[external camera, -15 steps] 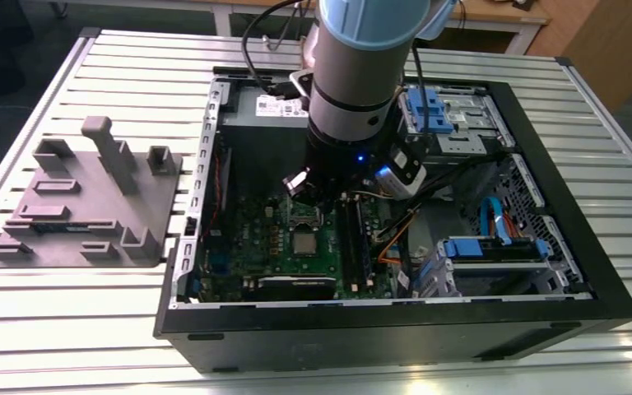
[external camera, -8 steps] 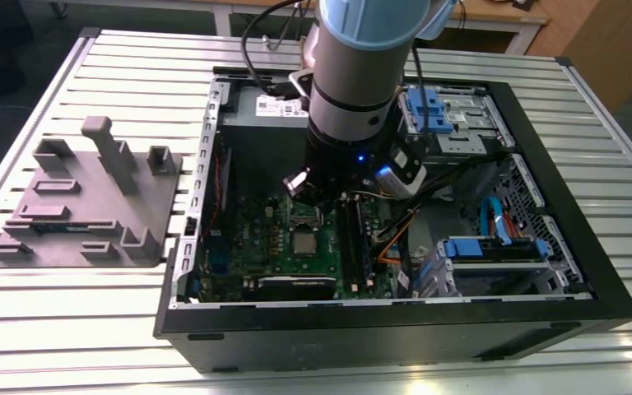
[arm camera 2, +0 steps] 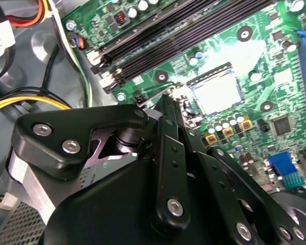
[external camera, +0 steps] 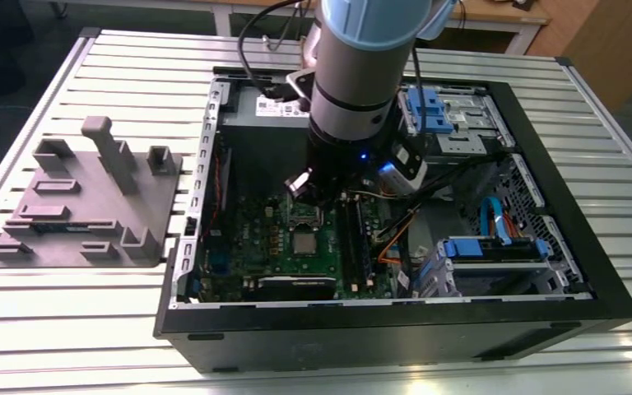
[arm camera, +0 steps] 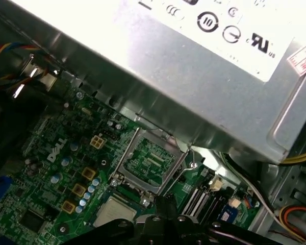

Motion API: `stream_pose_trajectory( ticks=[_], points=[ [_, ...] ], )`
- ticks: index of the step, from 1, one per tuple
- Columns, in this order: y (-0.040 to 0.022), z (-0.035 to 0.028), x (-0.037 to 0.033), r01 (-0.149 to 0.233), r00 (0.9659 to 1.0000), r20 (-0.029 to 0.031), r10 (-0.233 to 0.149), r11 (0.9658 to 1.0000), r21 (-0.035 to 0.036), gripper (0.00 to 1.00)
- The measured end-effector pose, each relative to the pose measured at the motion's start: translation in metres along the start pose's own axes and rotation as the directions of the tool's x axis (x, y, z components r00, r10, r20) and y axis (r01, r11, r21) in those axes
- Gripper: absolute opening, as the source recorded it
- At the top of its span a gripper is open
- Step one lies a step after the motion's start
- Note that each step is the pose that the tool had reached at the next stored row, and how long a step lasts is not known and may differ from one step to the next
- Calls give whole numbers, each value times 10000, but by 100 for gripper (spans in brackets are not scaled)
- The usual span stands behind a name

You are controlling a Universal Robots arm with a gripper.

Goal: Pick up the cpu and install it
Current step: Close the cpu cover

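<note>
The cpu (external camera: 306,243) is a small silver square lying flat in its socket on the green motherboard (external camera: 253,239) inside the open computer case. It also shows as a shiny square in both wrist views (arm camera 2: 217,94) (arm camera: 115,212). The socket's metal load plate (arm camera: 150,161) stands tilted up beside it. My gripper (external camera: 313,196) hangs just above the board at the socket's edge, close to the thin wire lever (arm camera 2: 152,92). Its fingers (arm camera 2: 169,132) are shut together with nothing between them, and the tip (arm camera: 166,200) is a short way from the cpu.
The grey power supply box (arm camera: 194,76) with a white label stands close behind the socket. Black memory slots (arm camera 2: 194,30) and loose cables (arm camera 2: 20,99) run beside the gripper. Blue drive bays (external camera: 492,247) fill the case's right in the exterior view. A grey fixture block (external camera: 80,202) sits outside on the slatted table.
</note>
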State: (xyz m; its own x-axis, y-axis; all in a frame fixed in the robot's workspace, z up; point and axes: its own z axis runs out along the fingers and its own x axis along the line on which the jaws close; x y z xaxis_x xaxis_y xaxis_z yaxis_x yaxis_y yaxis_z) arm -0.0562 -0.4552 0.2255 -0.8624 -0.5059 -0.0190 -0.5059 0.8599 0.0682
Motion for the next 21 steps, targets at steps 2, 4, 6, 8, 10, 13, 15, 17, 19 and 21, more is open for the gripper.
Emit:
stream_pose_trajectory(
  ticks=[2,4,6,8,10,13,15,17,19,21],
  points=[
    [22,3,-19,0,10000,0,0,10000,1,10],
    [39,9,-44,1,10000,-1,-1,10000,1,10],
    [50,16,-71,1,10000,0,-1,10000,0,10],
    [50,21,-80,1,10000,4,-1,10000,-5,10],
    [50,21,-80,-1,10000,4,1,10000,-6,10],
    [49,35,-81,1,10000,5,-1,10000,-9,10],
    [49,35,-81,1,10000,6,-1,10000,-9,10],
    [49,35,-81,1,10000,6,-1,10000,-10,10],
    [49,35,-81,1,10000,6,-1,10000,-10,10],
    [49,36,-81,1,10000,5,-1,10000,-9,10]
  ],
)
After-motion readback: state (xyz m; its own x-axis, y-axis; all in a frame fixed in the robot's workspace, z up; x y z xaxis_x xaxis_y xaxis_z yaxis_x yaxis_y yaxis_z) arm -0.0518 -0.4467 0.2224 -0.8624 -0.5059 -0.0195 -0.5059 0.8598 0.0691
